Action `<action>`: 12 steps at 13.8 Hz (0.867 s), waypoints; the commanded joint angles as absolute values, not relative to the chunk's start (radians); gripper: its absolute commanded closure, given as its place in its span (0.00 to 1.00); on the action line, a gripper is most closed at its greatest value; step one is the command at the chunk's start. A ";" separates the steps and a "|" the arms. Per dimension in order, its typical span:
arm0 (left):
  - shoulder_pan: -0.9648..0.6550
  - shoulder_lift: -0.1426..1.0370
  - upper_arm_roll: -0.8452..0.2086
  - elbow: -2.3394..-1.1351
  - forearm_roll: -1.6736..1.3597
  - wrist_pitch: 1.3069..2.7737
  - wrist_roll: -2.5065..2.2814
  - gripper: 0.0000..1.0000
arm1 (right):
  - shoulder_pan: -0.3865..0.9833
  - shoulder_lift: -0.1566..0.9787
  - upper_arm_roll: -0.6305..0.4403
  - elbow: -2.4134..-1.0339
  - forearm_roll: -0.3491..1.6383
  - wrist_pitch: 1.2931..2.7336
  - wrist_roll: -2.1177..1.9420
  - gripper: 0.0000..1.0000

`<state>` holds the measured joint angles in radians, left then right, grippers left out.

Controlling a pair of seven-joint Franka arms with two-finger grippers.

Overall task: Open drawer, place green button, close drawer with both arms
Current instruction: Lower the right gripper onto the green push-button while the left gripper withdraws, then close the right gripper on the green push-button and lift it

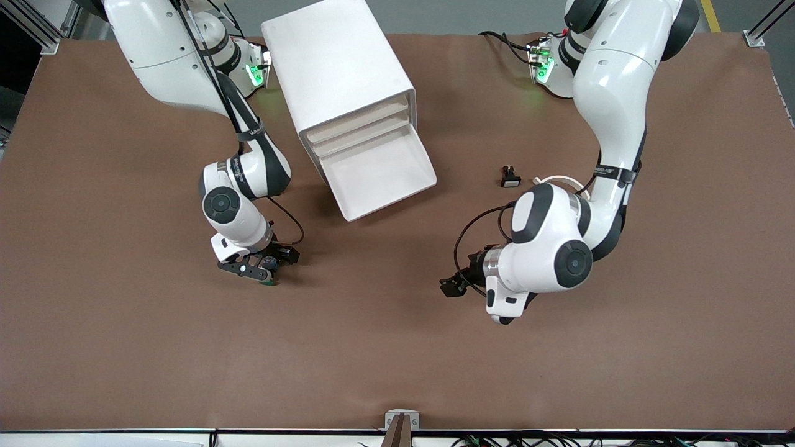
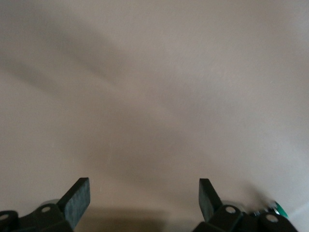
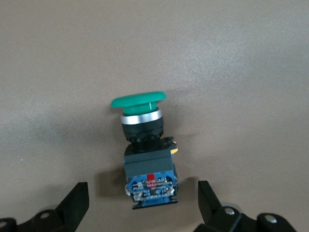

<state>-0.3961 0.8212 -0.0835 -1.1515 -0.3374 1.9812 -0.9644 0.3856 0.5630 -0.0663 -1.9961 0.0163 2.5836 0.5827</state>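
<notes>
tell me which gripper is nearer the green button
Right. The right gripper is directly over the button, fingers open either side of it; the left gripper hangs open over bare table toward the left arm's end.

The button [image 3: 145,150] lies on its side on the brown desk [image 1: 397,347], right under my right claw [image 1: 264,273] and between its spread fingers, untouched: green round cap, silver collar, black body, blue base. The drawer [image 1: 379,171], a shallow white tray, stands pulled out of the cabinet [image 1: 338,68], well apart from my right claw, toward the arms' bases.
</notes>
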 commanded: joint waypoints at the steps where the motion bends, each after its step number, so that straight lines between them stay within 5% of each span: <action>1: -0.431 0.805 -0.063 -1.173 -0.270 2.026 -0.968 0.01 | 0.382 0.577 -0.067 -1.964 0.021 2.576 0.594 0.00; 12: -0.489 0.799 -0.075 -1.186 -0.077 2.066 -1.103 0.01 | 0.364 0.623 -0.072 -1.899 0.008 2.574 0.580 0.01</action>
<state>-0.4828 0.8202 -0.0782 -1.1570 -0.1085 2.0534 -1.0859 0.3794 0.6130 -0.0786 -1.9197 0.0157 2.5822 0.5818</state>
